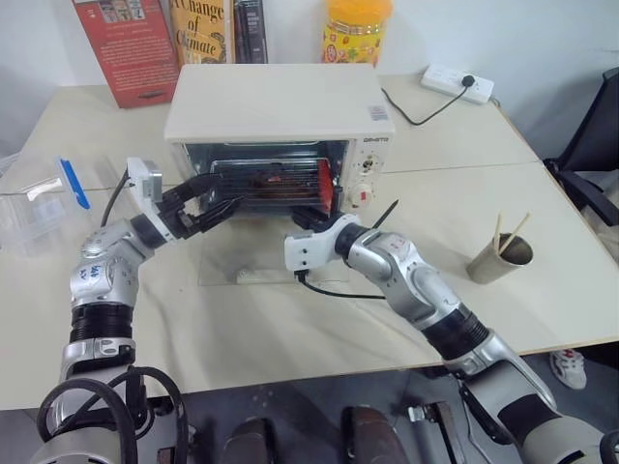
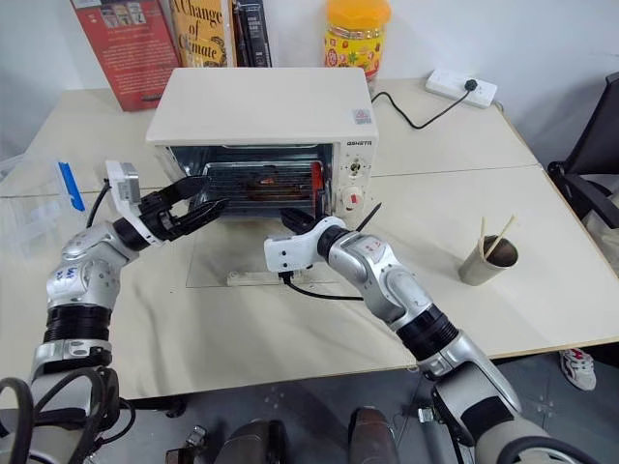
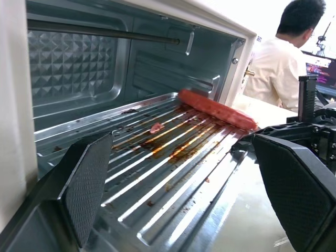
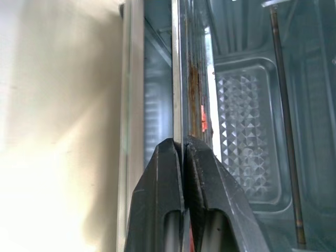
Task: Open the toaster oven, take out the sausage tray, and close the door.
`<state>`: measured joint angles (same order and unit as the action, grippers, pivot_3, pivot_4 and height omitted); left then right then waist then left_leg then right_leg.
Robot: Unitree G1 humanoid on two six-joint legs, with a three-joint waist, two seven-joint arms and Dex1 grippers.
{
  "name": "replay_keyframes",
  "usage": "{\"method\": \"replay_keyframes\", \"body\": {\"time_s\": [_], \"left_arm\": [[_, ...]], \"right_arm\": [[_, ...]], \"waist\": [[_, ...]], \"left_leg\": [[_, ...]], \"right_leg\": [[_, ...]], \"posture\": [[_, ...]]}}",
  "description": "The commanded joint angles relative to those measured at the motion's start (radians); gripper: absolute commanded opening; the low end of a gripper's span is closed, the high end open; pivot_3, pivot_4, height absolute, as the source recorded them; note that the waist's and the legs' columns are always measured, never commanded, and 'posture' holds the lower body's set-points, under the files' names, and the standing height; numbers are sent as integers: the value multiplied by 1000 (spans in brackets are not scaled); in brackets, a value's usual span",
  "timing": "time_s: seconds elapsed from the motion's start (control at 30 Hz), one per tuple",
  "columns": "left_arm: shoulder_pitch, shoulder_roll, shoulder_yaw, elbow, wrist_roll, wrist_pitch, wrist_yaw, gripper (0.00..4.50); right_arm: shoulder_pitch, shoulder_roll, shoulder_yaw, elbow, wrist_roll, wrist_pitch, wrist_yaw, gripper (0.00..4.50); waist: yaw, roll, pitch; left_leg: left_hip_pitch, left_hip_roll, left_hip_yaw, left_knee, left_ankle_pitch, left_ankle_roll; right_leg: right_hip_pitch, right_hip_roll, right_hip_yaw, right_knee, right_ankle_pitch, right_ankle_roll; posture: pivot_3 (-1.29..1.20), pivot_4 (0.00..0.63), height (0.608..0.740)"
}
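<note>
- Toaster oven (image 1: 280,101) on the table (image 1: 542,280), front facing the robot, cavity open.
- Door (image 2: 253,259) dropped flat onto the table in front of the oven, white bar handle at its near edge.
- Sausage tray (image 3: 173,173) in the oven mouth, ribbed floor streaked with brown grease; how far out it sits past the opening hard to tell.
- Red sausage (image 3: 216,108) lying at the far side of the tray, near the oven's knob-side wall.
- Left gripper (image 1: 208,205) at the left front of the oven opening, fingers spread wide, nothing between them.
- In the left wrist view, textured pads (image 3: 90,184) straddling the near end of the tray: one pad over its left rim, the other off past its right edge; no clear contact with the metal.
- Right gripper (image 4: 182,144) at the lower right of the opening, below and to the left of the red knob (image 1: 364,192).
- Right fingers (image 4: 163,178) pinched together on the tray's thin rim, seen edge-on in the right wrist view; rim running straight out from the fingertips.
- Sausage well clear of the left gripper, close beside the right one.
- Elsewhere on the table: paper cup with chopsticks (image 1: 501,256) to the right, clear plastic box with blue clip (image 1: 39,198) to the left, power strip (image 1: 459,82), books (image 1: 164,39) and orange jar (image 1: 356,29) behind the oven.
</note>
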<state>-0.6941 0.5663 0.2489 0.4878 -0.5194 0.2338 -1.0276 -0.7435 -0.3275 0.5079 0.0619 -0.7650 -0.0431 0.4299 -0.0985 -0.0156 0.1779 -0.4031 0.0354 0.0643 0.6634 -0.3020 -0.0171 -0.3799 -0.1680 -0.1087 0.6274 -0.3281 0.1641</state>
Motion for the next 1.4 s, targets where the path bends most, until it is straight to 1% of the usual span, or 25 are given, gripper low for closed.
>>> {"method": "replay_keyframes", "body": {"time_s": [0.03, 0.33, 0.8, 1.4], "left_arm": [[15, 48, 34, -51, -22, 29, -21, 4500], [97, 119, 52, -159, -59, 149, -63, 4500], [168, 167, 117, -240, -117, 279, -38, 4500], [304, 149, 156, -393, -175, 360, 47, 4500]], "right_arm": [[7, -3, -9, -119, 0, -38, 2, 8], [43, -26, -23, -207, 6, -45, 38, 8], [130, -68, -39, -337, 24, -58, 104, 8], [192, -74, -81, -403, 105, -61, 150, 8]], "waist": [[0, 0, 0], [11, 0, 0], [16, 0, 0], [25, 0, 0]], "left_leg": [[0, 0, 0, 0, 0, 0], [0, 0, 0, 0, 0, 0], [0, 0, 0, 0, 0, 0], [0, 0, 0, 2, 0, 0]], "right_leg": [[0, 0, 0, 0, 0, 0], [0, 0, 0, 0, 0, 0], [0, 0, 0, 0, 0, 0], [1, 0, 1, 0, 0, 0]], "posture": [[0, 150, 740], [0, 150, 740], [0, 150, 740], [0, 150, 740]]}}
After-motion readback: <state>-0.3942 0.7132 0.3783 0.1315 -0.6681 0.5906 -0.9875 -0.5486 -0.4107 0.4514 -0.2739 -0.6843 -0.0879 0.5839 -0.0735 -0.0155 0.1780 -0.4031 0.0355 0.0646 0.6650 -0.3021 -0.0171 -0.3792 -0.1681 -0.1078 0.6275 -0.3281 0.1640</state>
